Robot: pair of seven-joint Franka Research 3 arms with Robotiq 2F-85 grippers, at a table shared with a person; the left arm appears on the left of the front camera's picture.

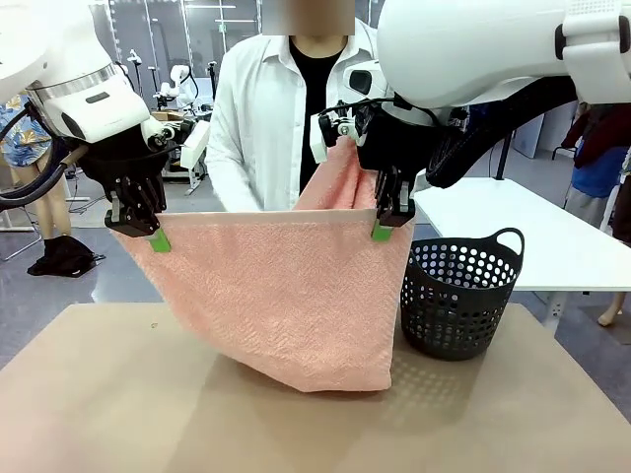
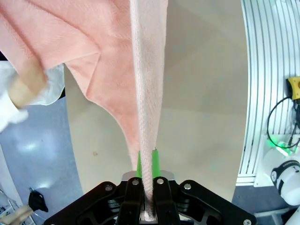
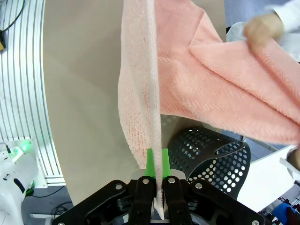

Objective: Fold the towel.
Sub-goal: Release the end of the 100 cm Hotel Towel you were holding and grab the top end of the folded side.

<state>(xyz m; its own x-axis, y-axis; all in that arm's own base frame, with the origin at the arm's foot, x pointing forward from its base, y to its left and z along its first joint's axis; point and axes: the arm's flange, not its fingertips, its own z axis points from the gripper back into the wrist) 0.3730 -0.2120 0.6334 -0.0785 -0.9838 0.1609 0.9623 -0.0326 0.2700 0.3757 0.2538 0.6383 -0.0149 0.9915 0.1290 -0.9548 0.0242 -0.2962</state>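
Aloft, pink zigzag-textured towel [image 1: 286, 305] hangs; left pincer [image 1: 155, 236], right pincer [image 1: 383, 230] clamp top corners.

The towel [image 1: 286, 305] is soft salmon-pink terry cloth, nubby, with a faint zigzag weave and a flatter woven hem. The laundry basket [image 1: 458, 296] is dark perforated plastic with a slight sheen. The table [image 1: 108, 394] is smooth, matt tan. The left arm [image 1: 44, 44] and right arm [image 1: 473, 44] have glossy white shells.
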